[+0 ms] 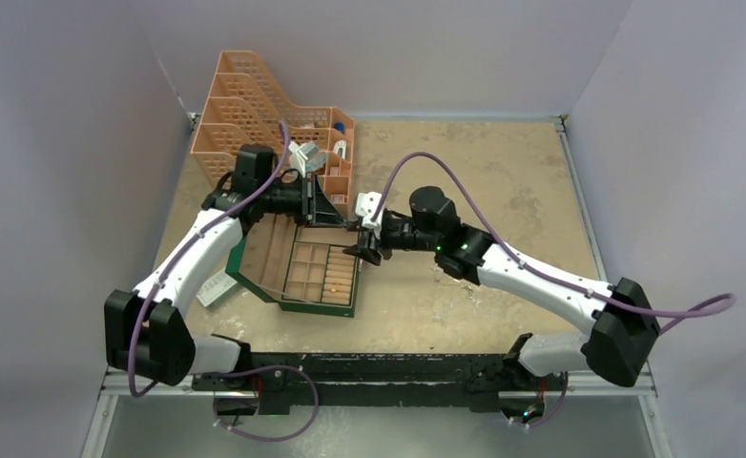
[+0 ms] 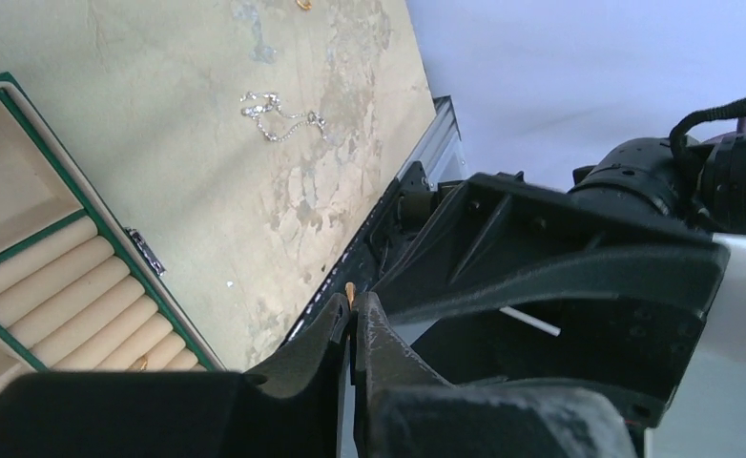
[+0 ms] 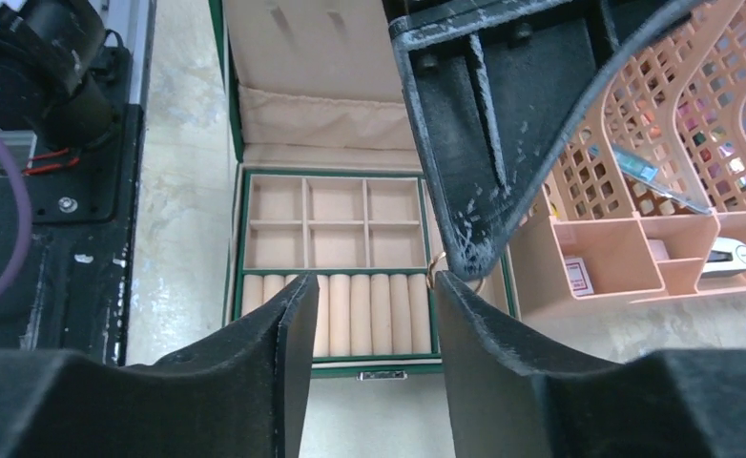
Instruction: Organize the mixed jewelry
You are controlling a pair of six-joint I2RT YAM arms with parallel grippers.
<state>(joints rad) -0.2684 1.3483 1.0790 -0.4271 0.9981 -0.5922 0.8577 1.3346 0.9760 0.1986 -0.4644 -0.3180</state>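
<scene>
Ring, mostly hidden, is pinched by left gripper; right gripper spread wide.

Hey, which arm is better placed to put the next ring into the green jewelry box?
Left. The left gripper is shut on a gold ring, held high above the table. The right gripper is open, holds nothing, and hangs beside the box.

Silvery chain lying loose on the tabletop, thin gold ring pinched by left claw
</scene>
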